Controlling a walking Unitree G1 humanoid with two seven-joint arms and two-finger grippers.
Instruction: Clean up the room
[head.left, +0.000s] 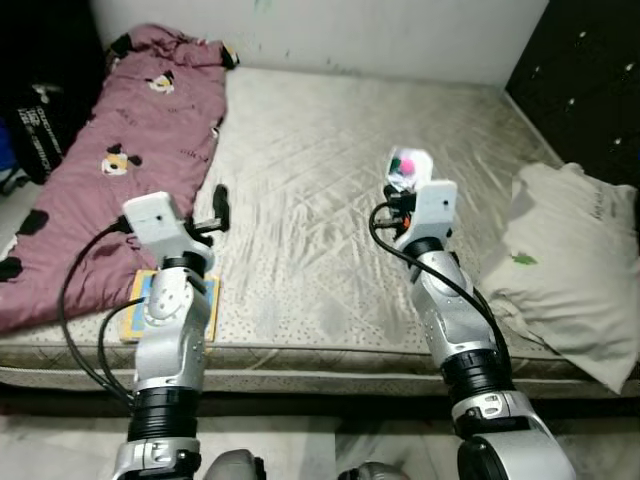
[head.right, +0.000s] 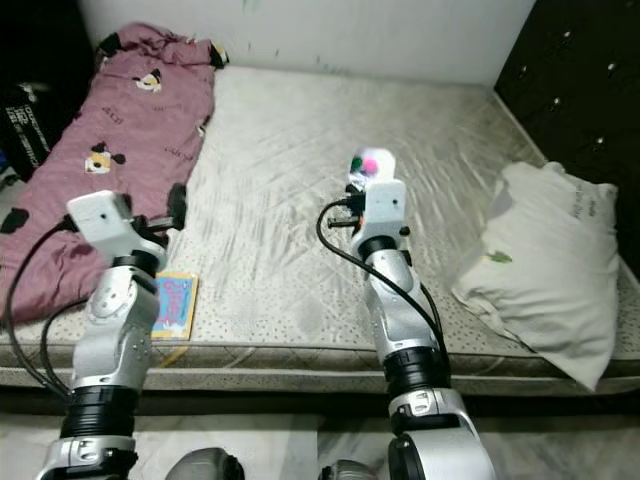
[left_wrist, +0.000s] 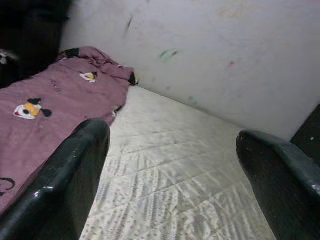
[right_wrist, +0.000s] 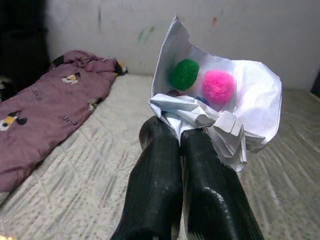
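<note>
Silver arms of a humanoid robot reach over the near edge of a bare mattress (head.left: 320, 200) during a room clean-up. Its right gripper (right_wrist: 182, 137) has its two black fingers pressed together on a crumpled sheet of white paper (right_wrist: 225, 107), lifted clear of the bed about mid-mattress. Cupped in the paper are a fuzzy green pompom (right_wrist: 184, 74) and a fuzzy pink pompom (right_wrist: 218, 86), both round and soft-looking. The left gripper (left_wrist: 175, 175) hovers over the mattress with its glossy, rounded jaws spread wide and nothing between them.

By the look of things, the job is only partly done. One piece of litter is in hand but not yet disposed of, and no bin can be seen. A thin, colourful children's book (head.right: 174, 303) lies flat at the near left corner of the mattress, just beside the left arm, and looks like a likely next pick-up. A mauve quilt (head.left: 120, 150) printed with cartoon figures lies rumpled along the left side of the bed, unfolded. An off-white pillow (head.right: 545, 265), plump and creased, slumps on the right side of the mattress, one corner over the near edge.

The mattress surface is pale, quilted in a diamond pattern with a slight sheen, and carries no sheet. Behind it stands a scuffed white wall (left_wrist: 225, 55) marked with faint coloured smudges.
</note>
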